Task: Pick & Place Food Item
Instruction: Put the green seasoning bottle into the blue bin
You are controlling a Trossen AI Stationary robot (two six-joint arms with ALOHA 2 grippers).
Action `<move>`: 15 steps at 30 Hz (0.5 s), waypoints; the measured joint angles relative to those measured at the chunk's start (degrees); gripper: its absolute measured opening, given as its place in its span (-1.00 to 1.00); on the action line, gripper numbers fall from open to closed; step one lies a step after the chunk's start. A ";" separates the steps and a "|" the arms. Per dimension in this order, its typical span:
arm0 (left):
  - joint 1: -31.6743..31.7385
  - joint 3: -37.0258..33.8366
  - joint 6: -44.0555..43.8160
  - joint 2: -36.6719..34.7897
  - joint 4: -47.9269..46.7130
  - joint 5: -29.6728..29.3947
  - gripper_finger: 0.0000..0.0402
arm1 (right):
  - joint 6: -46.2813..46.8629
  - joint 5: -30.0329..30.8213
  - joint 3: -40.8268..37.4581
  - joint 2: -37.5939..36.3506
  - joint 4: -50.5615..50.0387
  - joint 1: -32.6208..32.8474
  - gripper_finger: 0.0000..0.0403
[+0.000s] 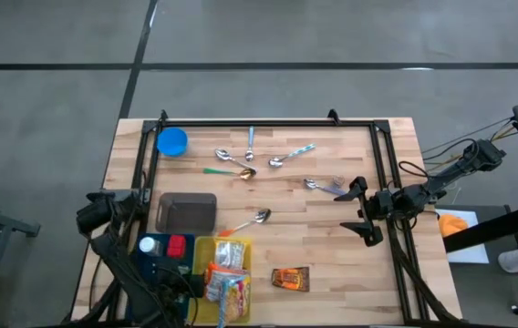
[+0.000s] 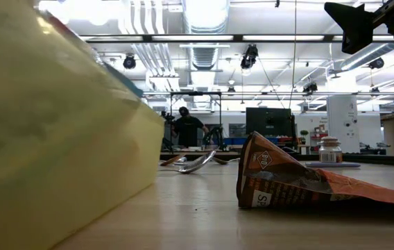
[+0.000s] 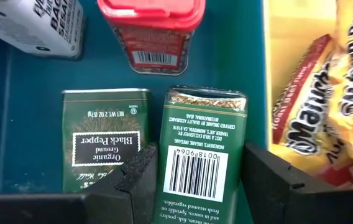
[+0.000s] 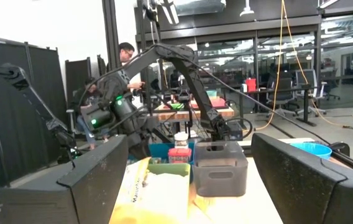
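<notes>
Left tool (image 3: 198, 180) clenched around green spice tin (image 3: 200, 146) with barcode label, lower end cut off, right tool (image 1: 361, 210) released above bench (image 1: 332, 264)

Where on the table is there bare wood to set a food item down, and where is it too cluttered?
Bare wood lies right of the brown snack packet, below the right gripper, and between the blue bowl and the dark container. The spoons crowd the top middle. The blue bin and yellow bin at bottom left are full.
</notes>
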 joint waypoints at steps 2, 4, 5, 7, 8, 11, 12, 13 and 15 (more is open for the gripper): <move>0.13 0.00 0.02 0.81 0.60 -0.18 -0.08 | 0.00 -0.01 0.00 0.01 -0.02 -0.01 0.68; 0.23 0.00 0.02 1.43 1.14 -0.25 -0.08 | 0.00 -0.01 0.00 0.00 -0.02 -0.01 0.68; 0.24 -0.05 0.03 1.51 1.41 -0.23 -0.08 | 0.00 -0.02 0.00 0.00 -0.02 -0.02 0.68; 0.30 -0.38 0.04 1.42 1.98 -0.17 -0.08 | 0.00 0.00 0.00 0.00 0.00 -0.02 0.68; 0.31 -0.56 0.07 1.36 2.16 -0.16 -0.08 | 0.00 0.00 0.00 0.00 0.00 -0.02 0.68; 0.33 -0.77 0.09 1.36 2.47 -0.13 -0.08 | 0.00 -0.01 0.00 0.00 -0.02 -0.02 0.68; 0.34 -0.77 0.29 1.36 2.58 -0.09 -0.08 | 0.00 -0.01 0.00 0.00 -0.02 -0.02 0.68; 0.33 -0.77 0.50 1.36 2.66 -0.07 -0.08 | 0.00 0.00 0.00 0.00 -0.02 -0.02 0.68; 0.33 -0.77 0.52 1.36 2.78 0.06 -0.08 | 0.00 0.00 0.00 0.00 -0.02 -0.02 0.68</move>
